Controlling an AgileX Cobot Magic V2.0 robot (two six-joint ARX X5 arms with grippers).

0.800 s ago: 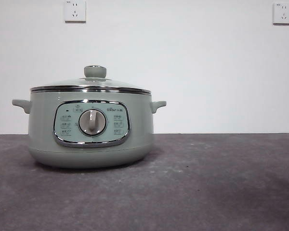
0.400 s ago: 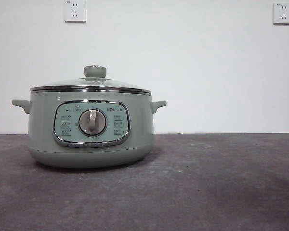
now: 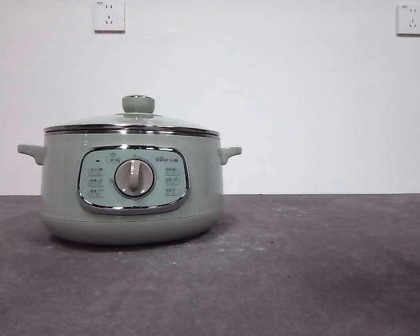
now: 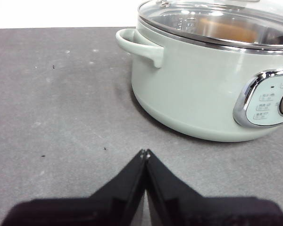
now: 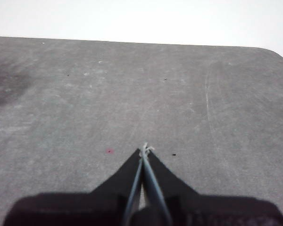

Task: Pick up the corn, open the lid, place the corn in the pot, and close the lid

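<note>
Nothing has changed across the front views. Lid still seated on the pot. Through the glass an orange shape, probably the corn, inside. Left gripper and right gripper both clenched, empty, over the table. Task looks finished.

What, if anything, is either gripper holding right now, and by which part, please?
Nothing is held. The left gripper and right gripper are both shut on nothing above the table; the lid sits on the pot.

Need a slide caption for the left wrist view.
Left gripper shut above the grey table, beside the lidded sage-green pot.
</note>
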